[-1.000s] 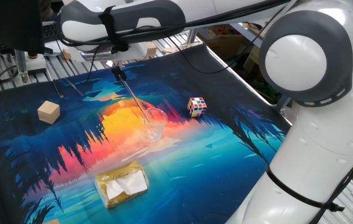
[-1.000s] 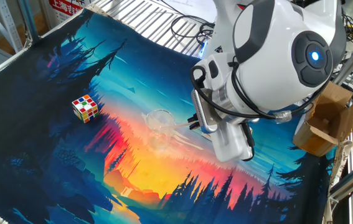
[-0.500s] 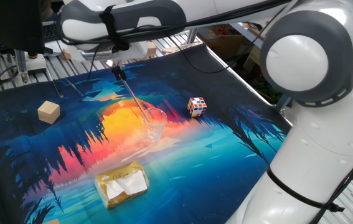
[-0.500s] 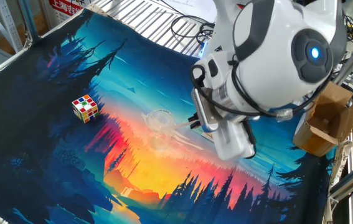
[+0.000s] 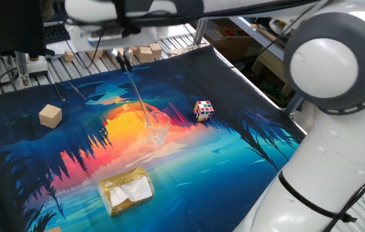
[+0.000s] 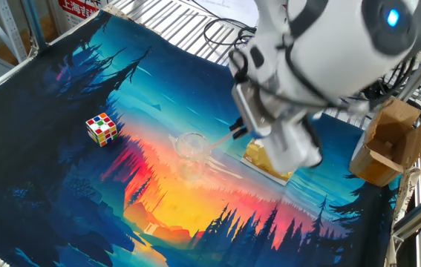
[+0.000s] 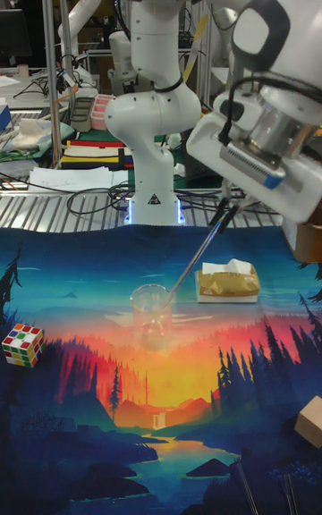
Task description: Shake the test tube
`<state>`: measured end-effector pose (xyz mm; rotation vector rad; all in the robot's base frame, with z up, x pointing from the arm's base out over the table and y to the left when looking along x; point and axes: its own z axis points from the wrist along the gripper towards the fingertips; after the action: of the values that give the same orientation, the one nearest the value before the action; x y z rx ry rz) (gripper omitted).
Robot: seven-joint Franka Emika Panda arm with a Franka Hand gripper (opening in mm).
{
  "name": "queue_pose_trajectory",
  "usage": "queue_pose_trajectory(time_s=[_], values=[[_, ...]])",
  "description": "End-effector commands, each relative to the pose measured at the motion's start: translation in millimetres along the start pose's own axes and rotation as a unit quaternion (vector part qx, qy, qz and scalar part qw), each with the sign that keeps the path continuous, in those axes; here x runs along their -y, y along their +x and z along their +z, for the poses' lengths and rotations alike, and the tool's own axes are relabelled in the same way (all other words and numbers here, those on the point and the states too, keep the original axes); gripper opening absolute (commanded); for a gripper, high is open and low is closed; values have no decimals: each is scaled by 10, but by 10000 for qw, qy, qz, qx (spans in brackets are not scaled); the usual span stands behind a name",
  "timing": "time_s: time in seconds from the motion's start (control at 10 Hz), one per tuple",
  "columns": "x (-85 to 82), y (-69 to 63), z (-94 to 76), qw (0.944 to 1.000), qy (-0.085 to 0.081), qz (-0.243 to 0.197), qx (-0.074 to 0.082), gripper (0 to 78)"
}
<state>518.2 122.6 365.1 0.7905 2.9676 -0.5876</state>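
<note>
**A:** Where is the long, thin clear glass test tube [image 7: 199,254]?

**B:** It slants up out of the squat clear glass cup [image 7: 150,311]. Its lower end sits inside the cup and its upper end is in the black-fingered end effector [image 7: 232,203] of the white arm. In one fixed view the tube [image 5: 138,101] runs from the end effector [image 5: 125,61] at the far edge of the cloth down into the cup [image 5: 156,128].

**A:** Are the fingers closed on it?

**B:** Yes, they look pinched together around the tube's top end, with only the glass between them. From the other fixed view the tube's upper end [image 6: 221,141] meets the end effector just below the wrist.

**A:** And around it?

**B:** The cup stands upright on the worktop [image 5: 233,154], which is covered by a sunset-forest printed cloth. A multicoloured puzzle cube [image 5: 203,110] lies near the cup, a plain wooden block [image 5: 50,116] well apart from it, and a yellow packet of white tissues [image 5: 126,190] near the front edge.
</note>
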Motion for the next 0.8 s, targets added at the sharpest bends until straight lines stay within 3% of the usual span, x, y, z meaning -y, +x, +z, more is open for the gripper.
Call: queue_pose_trajectory(time_s=[0.1,0.2,0.3,0.5,0.8], values=[[244,-55,-322,9981,-185,-576,122,11],[269,-66,-336,9977,-200,-629,133,11],[363,-115,-371,9959,-320,-826,197,11],[444,-160,-391,9940,-483,-957,206,11],[694,-252,-466,9890,-841,-1199,203,11]])
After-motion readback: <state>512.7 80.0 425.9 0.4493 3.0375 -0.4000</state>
